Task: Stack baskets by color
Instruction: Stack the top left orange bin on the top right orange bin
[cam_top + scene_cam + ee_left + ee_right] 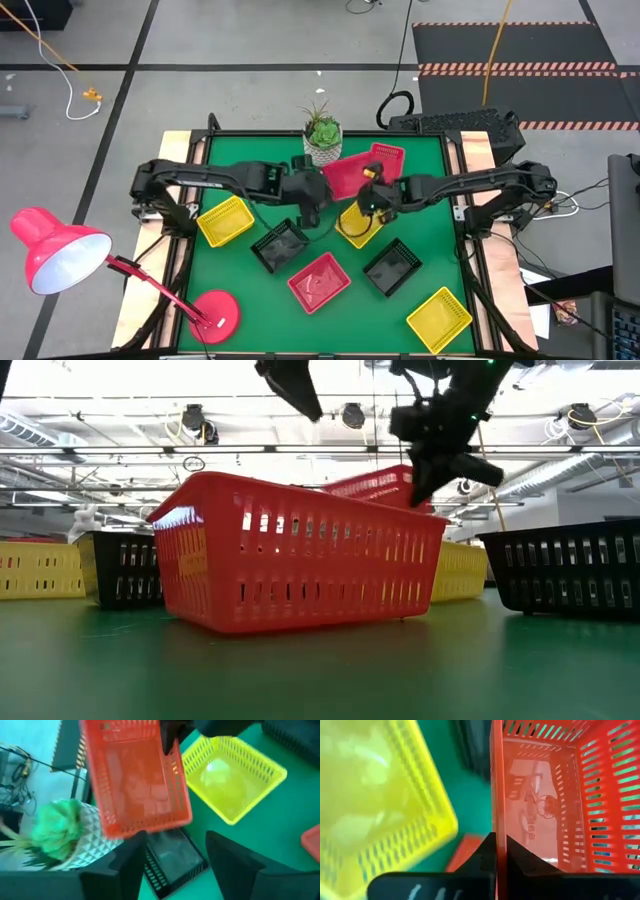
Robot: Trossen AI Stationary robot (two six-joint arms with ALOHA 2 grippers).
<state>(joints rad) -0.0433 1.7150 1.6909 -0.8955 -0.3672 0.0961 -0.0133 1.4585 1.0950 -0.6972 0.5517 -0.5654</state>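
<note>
Red basket [300, 555] sat front-centre on the green table [400, 300] | right gripper [496, 851] reached in from the right, jaws clamped on the rim of a lifted red basket [345, 175] beside the plant pot [322, 140] | left gripper [308, 212] stretched in from the left, jaws wide, holding nothing, above a black basket [280, 245]
</note>
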